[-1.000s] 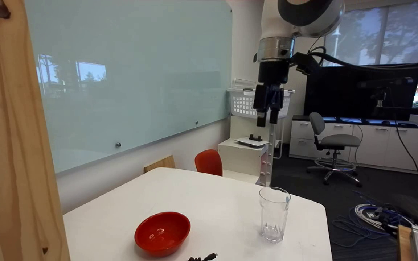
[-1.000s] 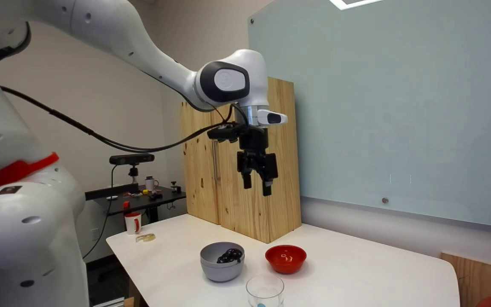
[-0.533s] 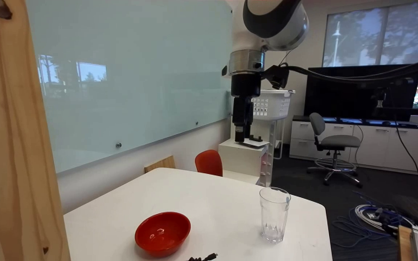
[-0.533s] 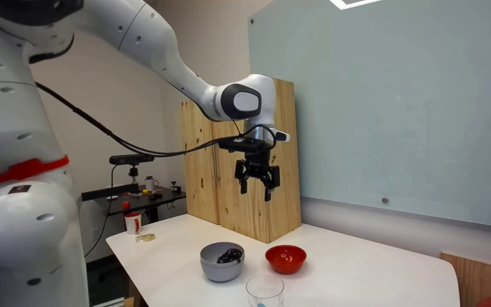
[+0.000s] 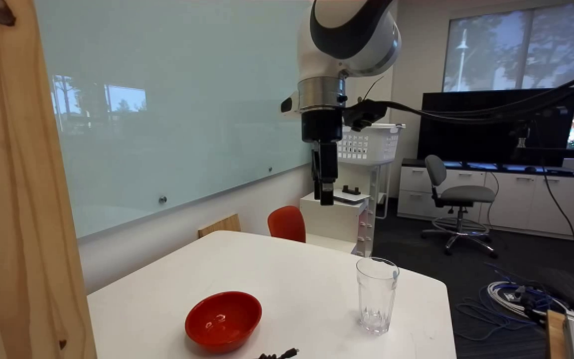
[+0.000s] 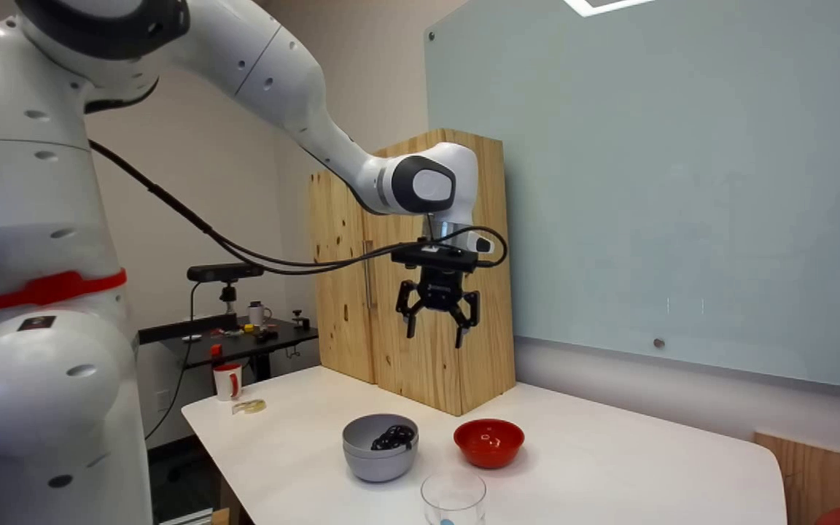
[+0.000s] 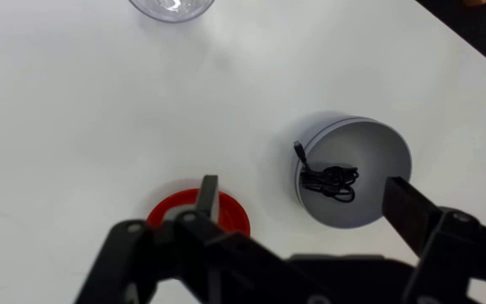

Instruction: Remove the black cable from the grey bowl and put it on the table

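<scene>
Approach stage, I judge: claw (image 6: 434,340), spread, empty; next, centre and lower it over black cable (image 7: 332,177) in grey bowl (image 7: 371,156).

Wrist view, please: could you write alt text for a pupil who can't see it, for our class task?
A black cable lies bunched inside a grey bowl on a white table, its plug poking out at upper left. Below, the open gripper partly covers a red bowl; part of a clear glass shows at the top edge.
</scene>
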Motion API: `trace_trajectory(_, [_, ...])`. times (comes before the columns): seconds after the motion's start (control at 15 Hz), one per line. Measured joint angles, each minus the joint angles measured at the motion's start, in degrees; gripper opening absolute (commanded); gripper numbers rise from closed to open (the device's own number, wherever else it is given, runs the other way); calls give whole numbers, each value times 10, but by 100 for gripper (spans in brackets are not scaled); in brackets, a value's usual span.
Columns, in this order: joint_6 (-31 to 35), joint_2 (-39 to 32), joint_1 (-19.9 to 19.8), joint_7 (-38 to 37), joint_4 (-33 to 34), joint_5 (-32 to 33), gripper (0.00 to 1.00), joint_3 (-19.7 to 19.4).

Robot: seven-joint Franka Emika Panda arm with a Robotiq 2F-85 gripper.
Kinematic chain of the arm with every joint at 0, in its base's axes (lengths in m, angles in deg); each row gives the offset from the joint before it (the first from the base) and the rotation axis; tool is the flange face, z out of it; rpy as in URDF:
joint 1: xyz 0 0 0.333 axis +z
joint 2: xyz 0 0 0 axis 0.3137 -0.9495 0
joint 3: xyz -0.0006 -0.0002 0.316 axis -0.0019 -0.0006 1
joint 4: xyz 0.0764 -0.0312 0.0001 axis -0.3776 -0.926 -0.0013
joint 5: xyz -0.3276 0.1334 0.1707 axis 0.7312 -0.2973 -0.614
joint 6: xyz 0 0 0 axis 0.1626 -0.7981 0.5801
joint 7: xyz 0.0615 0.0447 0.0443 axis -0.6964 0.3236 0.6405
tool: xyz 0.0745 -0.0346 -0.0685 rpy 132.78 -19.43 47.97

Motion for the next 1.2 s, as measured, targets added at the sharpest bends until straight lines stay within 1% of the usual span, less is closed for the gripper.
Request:
trace_trajectory(0.4, [18, -34, 3, 137, 14, -1, 100, 32])
trace_trajectory(0.53, [31, -40, 3, 167, 14, -7, 100, 39])
trace_trajectory(0.73, [43, -50, 0, 213, 14, -39, 100, 37])
trace_trajectory(1.0, [41, -71, -14, 290, 14, -74, 100, 34])
trace_trajectory(1.2, [44, -90, -22, 298, 14, -87, 100, 35])
